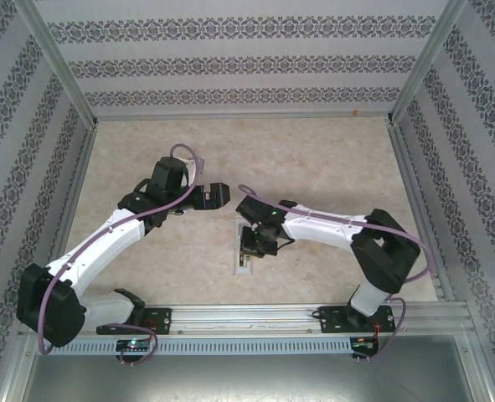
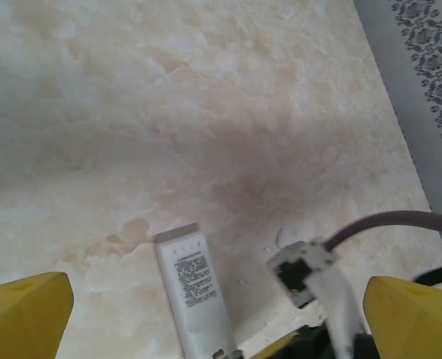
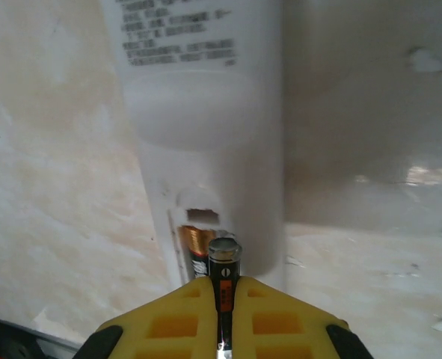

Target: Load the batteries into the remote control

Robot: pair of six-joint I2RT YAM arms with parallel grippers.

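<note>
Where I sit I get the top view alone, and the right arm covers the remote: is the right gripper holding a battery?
Observer: Yes, the right gripper is shut on a battery, at the remote's open compartment.
Operator: Any battery already in?
Observer: One: a second battery lies in the compartment beside the held one.
Operator: And the left gripper?
Observer: The left gripper is open and holds nothing.

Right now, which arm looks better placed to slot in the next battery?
Right. The right tool grips a battery at the remote control's open compartment, where another battery already lies. The left tool hangs open and empty.
</note>
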